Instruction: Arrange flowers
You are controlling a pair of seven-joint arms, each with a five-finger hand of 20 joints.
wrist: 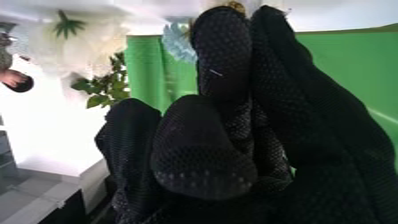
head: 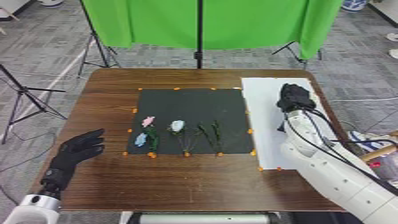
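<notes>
Across the brown tabletop [head: 178, 187], left to right: one left hand [head: 80, 146] with relaxed fingers, one dark mat [head: 191, 102] bearing one blue flower [head: 140, 139], one pink flower [head: 147, 121], one white flower [head: 178, 125] and two green sprigs [head: 217, 133], then one right hand [head: 294, 97], fingers loosely closed, over one white board [head: 260, 95].

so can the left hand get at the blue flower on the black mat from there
Probably yes: the left hand is just off the left edge of the black mat, the blue flower lies near that edge, and nothing seems to stand between them.
</notes>
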